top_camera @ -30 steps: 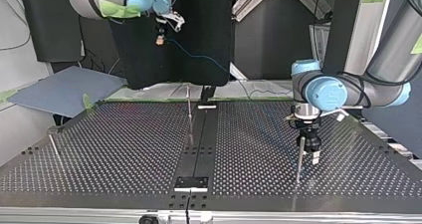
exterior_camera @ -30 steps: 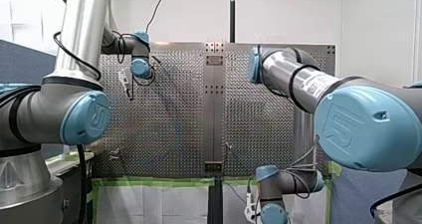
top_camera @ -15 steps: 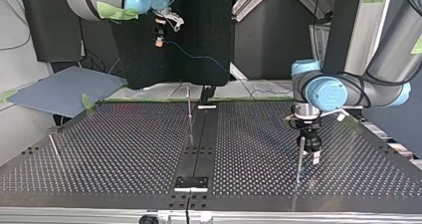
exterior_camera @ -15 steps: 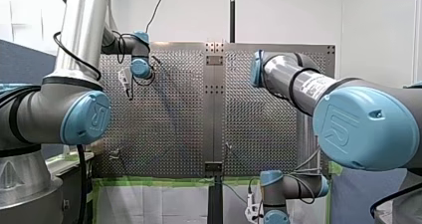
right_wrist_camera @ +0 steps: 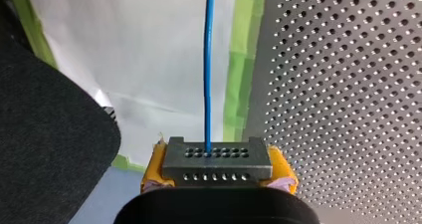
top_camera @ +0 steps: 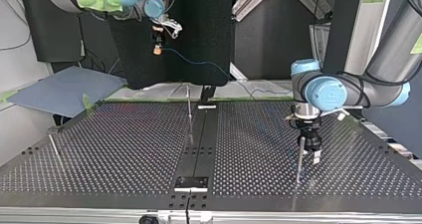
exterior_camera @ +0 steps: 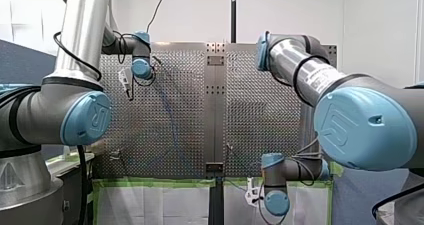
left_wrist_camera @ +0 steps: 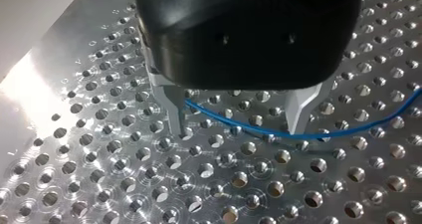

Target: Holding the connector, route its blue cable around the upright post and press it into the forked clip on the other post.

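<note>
My right gripper (right_wrist_camera: 217, 176) is shut with its yellow pads on a grey connector (right_wrist_camera: 217, 163). The blue cable (right_wrist_camera: 208, 69) leaves the connector straight ahead. In the top view that gripper (top_camera: 158, 46) hangs high off the table's far edge, and the cable (top_camera: 199, 62) sags toward the table. My left gripper (left_wrist_camera: 236, 122) stands open just over the perforated plate, with the cable (left_wrist_camera: 249, 130) lying across under its fingers (left_wrist_camera: 174, 115). In the top view my left gripper (top_camera: 310, 157) is beside a thin upright post (top_camera: 299, 159). Another thin post (top_camera: 189, 109) stands near the table's far middle.
A third thin post (top_camera: 53, 149) leans near the top view's left edge. A dark centre strip (top_camera: 199, 149) splits the perforated table (top_camera: 124, 149). Green tape (exterior_camera: 150, 183) and white sheeting border the table's near edge in the front view.
My right gripper has turned and dropped slightly with the connector, in the top view, and the cable sags lower. In the front view its wrist rose toward the table. My left arm stayed still.
</note>
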`<state>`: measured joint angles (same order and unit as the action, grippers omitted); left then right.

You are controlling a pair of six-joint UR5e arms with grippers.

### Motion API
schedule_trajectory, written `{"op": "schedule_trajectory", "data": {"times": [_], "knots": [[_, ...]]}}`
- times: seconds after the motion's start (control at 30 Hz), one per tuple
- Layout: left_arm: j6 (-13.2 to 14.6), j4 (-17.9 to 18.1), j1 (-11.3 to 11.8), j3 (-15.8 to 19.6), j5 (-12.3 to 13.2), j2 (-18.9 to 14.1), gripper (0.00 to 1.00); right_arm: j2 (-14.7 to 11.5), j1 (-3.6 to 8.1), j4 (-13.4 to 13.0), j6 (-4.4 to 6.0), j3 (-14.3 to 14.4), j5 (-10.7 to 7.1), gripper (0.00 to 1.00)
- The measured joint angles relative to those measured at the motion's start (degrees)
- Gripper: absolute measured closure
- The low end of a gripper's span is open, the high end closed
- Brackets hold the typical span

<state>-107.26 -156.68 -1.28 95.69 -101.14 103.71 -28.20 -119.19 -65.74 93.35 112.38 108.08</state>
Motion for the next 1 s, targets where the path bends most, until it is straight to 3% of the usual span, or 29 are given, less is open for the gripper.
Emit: {"op": "schedule_trajectory", "data": {"times": [0.33, 0.63, 1.0], "knots": [[0.03, -0.54, -0.32, 0.00, -0.08, 0.00, 0.01, -5.01, 2.11, 1.26, -0.08, -0.01, -4.81, 1.00], [-0.01, -1.97, -0.87, 0.00, -0.65, 0.01, 0.01, -8.79, 3.18, 1.29, -0.06, 0.00, -8.56, 1.00], [-1.44, -5.50, -2.13, 1.10, -1.87, -0.10, 0.01, -14.10, 4.71, 1.19, 0.29, 0.00, -11.01, 1.00]]}}
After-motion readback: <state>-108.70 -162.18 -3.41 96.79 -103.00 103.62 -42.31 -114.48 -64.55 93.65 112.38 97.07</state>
